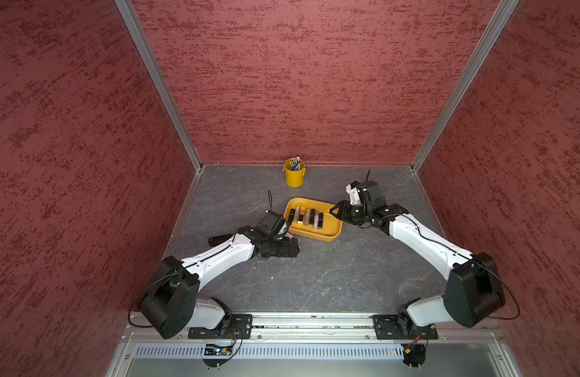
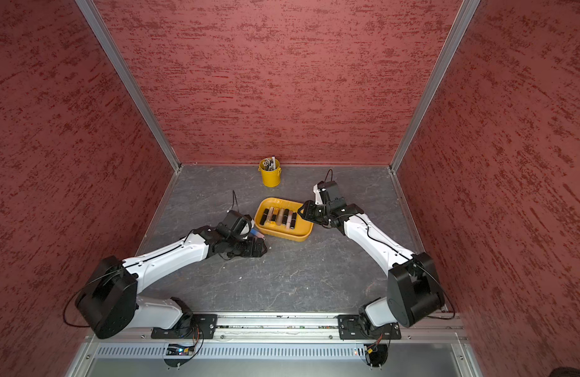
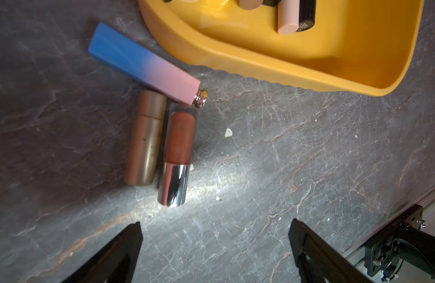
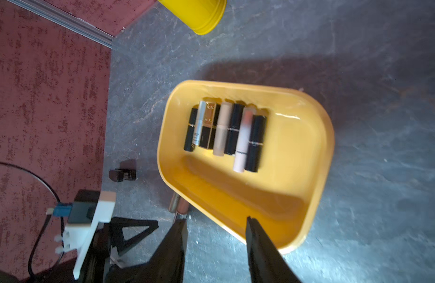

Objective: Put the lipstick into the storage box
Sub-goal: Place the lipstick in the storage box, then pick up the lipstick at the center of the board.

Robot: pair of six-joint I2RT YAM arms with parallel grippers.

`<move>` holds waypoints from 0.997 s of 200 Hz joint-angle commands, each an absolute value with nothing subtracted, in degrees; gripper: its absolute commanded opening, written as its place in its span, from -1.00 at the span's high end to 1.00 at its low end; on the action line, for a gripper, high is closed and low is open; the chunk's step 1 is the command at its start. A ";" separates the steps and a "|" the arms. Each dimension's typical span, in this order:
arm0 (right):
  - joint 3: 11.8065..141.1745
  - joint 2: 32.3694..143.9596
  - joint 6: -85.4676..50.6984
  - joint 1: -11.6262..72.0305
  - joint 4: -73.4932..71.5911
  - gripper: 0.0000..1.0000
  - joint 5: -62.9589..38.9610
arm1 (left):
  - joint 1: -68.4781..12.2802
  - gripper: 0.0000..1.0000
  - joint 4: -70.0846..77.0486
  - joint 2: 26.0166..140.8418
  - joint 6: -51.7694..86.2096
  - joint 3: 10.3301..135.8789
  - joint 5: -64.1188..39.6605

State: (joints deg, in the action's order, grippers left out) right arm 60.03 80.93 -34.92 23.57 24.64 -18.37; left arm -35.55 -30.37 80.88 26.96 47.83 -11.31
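— Black fingers point(image 3: 130, 237) of the left pincer point(image 3: 216, 223) frame the near edge of its wrist view, spread wide with nothing between them. What is it after?

— Three lipsticks on the tabletop point(image 3: 285, 159), by the near left corner of the storage box point(image 3: 260, 71): a blue-to-pink square tube point(image 3: 144, 65), a gold tube point(image 3: 145, 139) and a clear tube with a chrome cap point(image 3: 177, 152). Seven more already lie in a row inside the box.

— Which first?

— I'd take the blue-to-pink one, at its blue end. The gold and clear tubes touch side by side, leaving no room for a finger between them. The pink end meets their ends, and I cannot tell whether it rests on them. Turn the jaws across the tube's width, come down low and clamp gently, since it looks slick.

— And the right pincer point(image 4: 216, 219)?

— Partly parted, empty, at the box's right edge.

— Any brand?

— Dark print on a pale pink tube point(image 4: 242, 139) in the box, too blurred to read. Nothing else is legible.
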 commanded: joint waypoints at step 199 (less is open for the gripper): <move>53.74 73.90 -34.12 23.82 25.44 0.14 -19.72 | -40.27 -0.42 -37.34 96.58 21.14 58.77 -0.68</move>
State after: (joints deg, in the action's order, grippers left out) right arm 54.35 73.60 -33.91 23.57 27.16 -18.46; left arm -39.27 -35.51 95.88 22.06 57.67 -3.03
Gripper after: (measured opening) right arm 0.432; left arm 0.726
